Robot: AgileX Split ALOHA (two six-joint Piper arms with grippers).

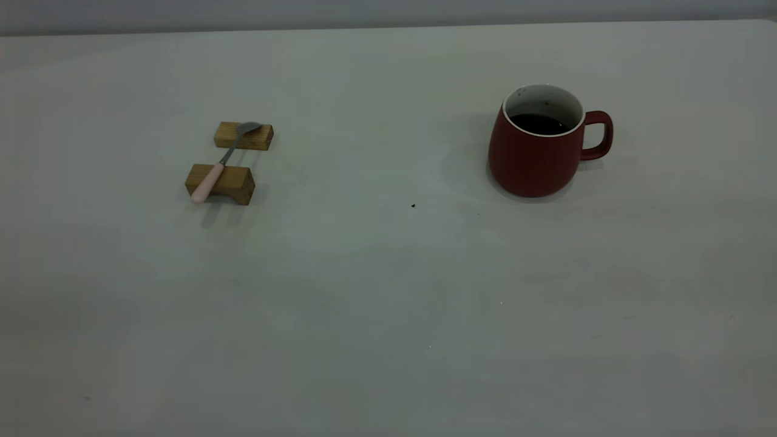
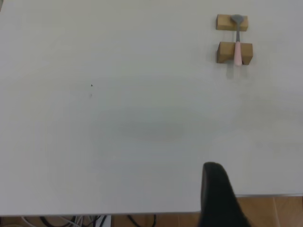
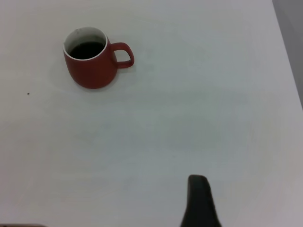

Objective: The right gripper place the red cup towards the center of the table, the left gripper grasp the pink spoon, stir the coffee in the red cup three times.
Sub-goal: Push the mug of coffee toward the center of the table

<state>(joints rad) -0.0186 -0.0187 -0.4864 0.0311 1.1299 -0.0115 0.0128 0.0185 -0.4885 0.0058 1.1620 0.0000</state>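
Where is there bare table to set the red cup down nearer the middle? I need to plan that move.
The widest bare stretch lies between the red cup and the pink spoon on its two wooden blocks, holding only a tiny dark speck. The whole near half of the table is also bare. Nowhere is crowded.

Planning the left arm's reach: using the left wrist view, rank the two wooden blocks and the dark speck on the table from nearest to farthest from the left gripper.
1. Block under the pink handle, straight ahead of the left gripper.
2. Speck, off to one side; too close to call against the first.
3. Block under the spoon bowl, just beyond the first block.
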